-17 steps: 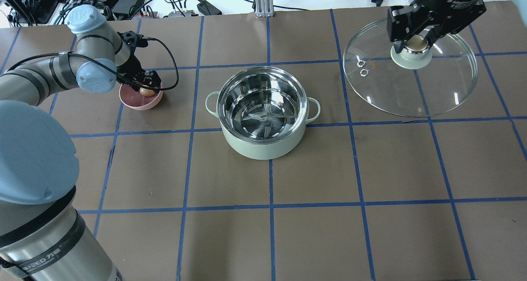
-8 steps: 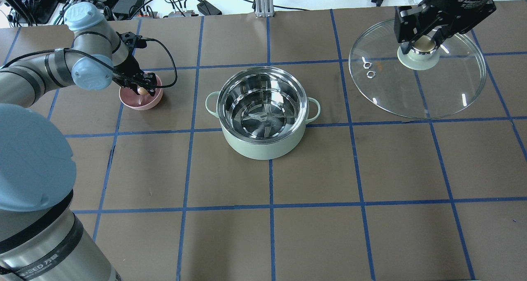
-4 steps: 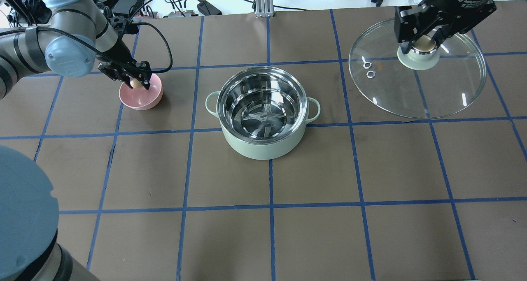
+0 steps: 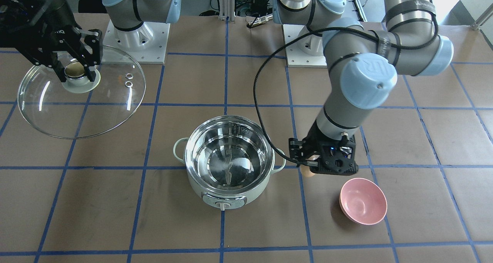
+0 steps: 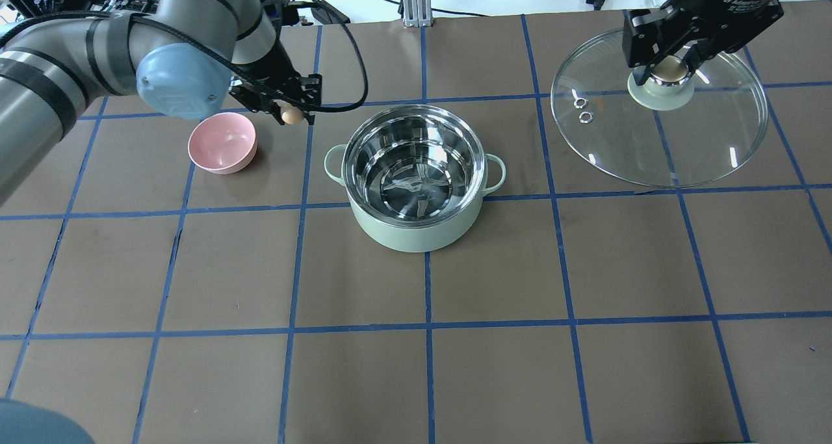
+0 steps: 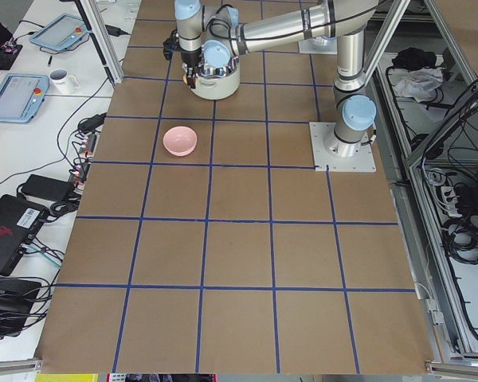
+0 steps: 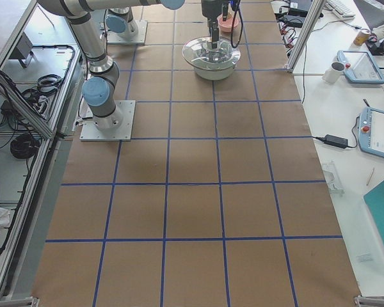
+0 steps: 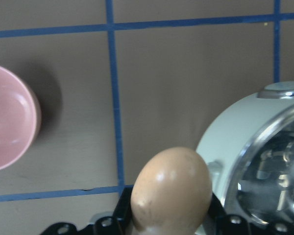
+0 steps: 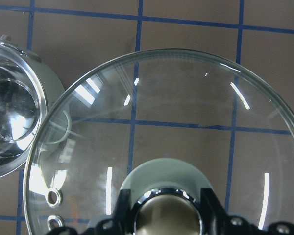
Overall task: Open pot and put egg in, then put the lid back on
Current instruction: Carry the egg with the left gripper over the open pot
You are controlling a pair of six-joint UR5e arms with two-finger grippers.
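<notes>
The mint-green pot (image 5: 416, 223) stands open mid-table, its steel inside empty; it also shows in the front view (image 4: 227, 191) and the left wrist view (image 8: 230, 142). My left gripper (image 5: 292, 114) is shut on the tan egg (image 5: 292, 114) and holds it in the air between the pink bowl and the pot. The egg also shows in the front view (image 4: 307, 172) and the left wrist view (image 8: 170, 188). My right gripper (image 5: 667, 70) is shut on the beige knob of the glass lid (image 5: 656, 151), held off to the pot's right. The lid also shows in the front view (image 4: 81, 109) and the right wrist view (image 9: 186, 107).
The empty pink bowl (image 5: 222, 143) sits left of the pot, also in the front view (image 4: 363, 201) and the left wrist view (image 8: 7, 117). Cables and electronics lie along the table's far edge (image 5: 195, 2). A metal post (image 5: 413, 2) stands behind the pot.
My left gripper has lifted the egg out of the pink bowl and carried it right, toward the pot. The right gripper and lid have stayed still.
</notes>
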